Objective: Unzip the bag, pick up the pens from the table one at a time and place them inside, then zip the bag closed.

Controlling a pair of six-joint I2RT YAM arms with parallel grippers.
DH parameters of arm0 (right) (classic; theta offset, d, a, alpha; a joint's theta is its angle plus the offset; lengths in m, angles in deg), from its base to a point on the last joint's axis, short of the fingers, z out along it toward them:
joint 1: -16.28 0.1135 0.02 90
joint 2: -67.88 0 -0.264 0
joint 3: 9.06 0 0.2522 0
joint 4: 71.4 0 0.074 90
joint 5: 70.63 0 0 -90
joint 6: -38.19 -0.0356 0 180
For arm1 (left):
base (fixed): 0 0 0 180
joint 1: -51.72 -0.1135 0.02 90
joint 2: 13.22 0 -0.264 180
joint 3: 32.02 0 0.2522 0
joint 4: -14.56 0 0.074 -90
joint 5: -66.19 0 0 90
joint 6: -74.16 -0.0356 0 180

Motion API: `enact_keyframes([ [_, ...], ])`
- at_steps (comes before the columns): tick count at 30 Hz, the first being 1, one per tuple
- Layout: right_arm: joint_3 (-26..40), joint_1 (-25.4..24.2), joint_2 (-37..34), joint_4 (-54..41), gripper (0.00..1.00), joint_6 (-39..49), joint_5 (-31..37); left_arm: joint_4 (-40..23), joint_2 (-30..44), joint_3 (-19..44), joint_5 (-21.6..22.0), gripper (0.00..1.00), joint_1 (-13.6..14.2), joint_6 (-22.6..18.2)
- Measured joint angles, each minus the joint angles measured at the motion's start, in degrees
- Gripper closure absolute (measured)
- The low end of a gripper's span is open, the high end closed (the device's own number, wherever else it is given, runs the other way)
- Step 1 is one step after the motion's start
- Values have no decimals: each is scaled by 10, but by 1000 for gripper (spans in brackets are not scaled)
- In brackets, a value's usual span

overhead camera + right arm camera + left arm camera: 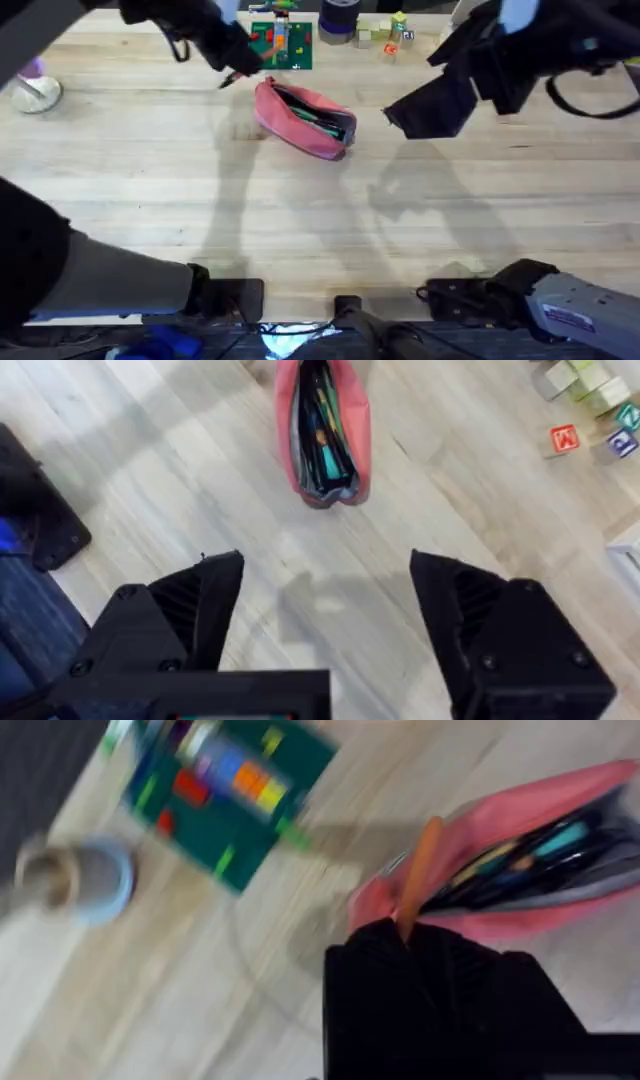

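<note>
So here we've got the pink bag (pixel 305 118) lying on the desk (pixel 300 220) with its zipper open, and through the gap we can see a bunch of colourful pens already sitting against the dark lining. The left gripper (pixel 232 76) is up just beside the far end of the bag, and it's clamped on the orange pen (pixel 417 878). In the left wrist view that pen sticks out from between the black fingers (pixel 380 945) and its far end is right at the pink edge of the bag's opening, though we can't tell if it's actually touching the fabric. The right gripper (pixel 325 625) is hanging above the desk off to the bag's other side, well apart from it, with its two fingers spread wide and nothing between them. From its wrist camera the bag's open mouth sits straight ahead of the gap between the fingers. Beyond the left gripper there's a green board (pixel 281 42) with coloured bricks on it, and beyond the right gripper a few toy blocks (pixel 392 36) near the back edge of the desk.
</note>
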Motion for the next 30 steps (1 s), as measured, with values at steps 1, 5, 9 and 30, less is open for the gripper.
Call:
enact_keyframes([
  [1,0,0,5,0,5,0,0,2,0,0,-17,959,8,-21],
  [5,0,0,21,-1,5,0,0,3,0,0,-86,958,41,-111],
  [9,0,0,30,-2,5,0,0,3,0,0,-146,958,56,-174],
  [30,0,0,43,-15,5,0,50,-35,13,0,-305,959,62,-278],
])
